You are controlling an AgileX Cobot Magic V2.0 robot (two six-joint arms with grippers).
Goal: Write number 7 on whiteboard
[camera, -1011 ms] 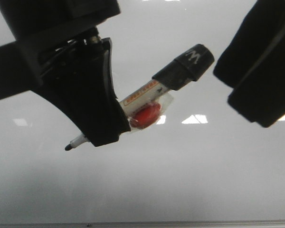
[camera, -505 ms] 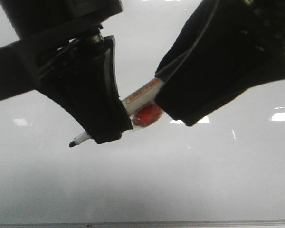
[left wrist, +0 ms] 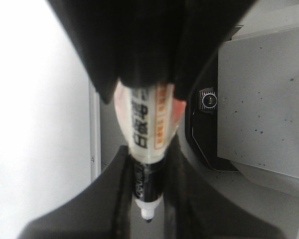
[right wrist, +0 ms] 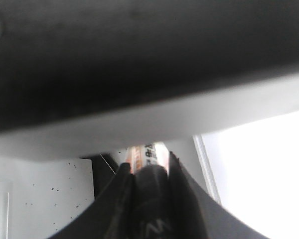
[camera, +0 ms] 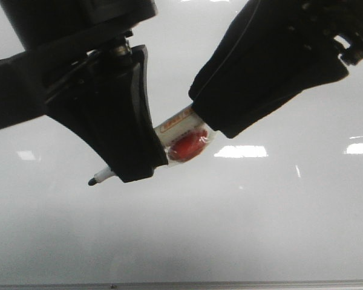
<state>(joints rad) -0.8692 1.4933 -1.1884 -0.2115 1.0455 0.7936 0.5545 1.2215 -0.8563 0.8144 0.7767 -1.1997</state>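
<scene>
Left gripper is clamping the marker near its tip, nib pointing down-left clear of the whiteboard. Right gripper is closing on its rear end, probably steadying it. No number 7 is showing.

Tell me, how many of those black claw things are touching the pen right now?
2. The left gripper clamps the marker near its writing tip, and the right gripper closes over its back end, both above the whiteboard.

marker cap end hidden inside right hand; left hand covers the front part near the nib.
</scene>
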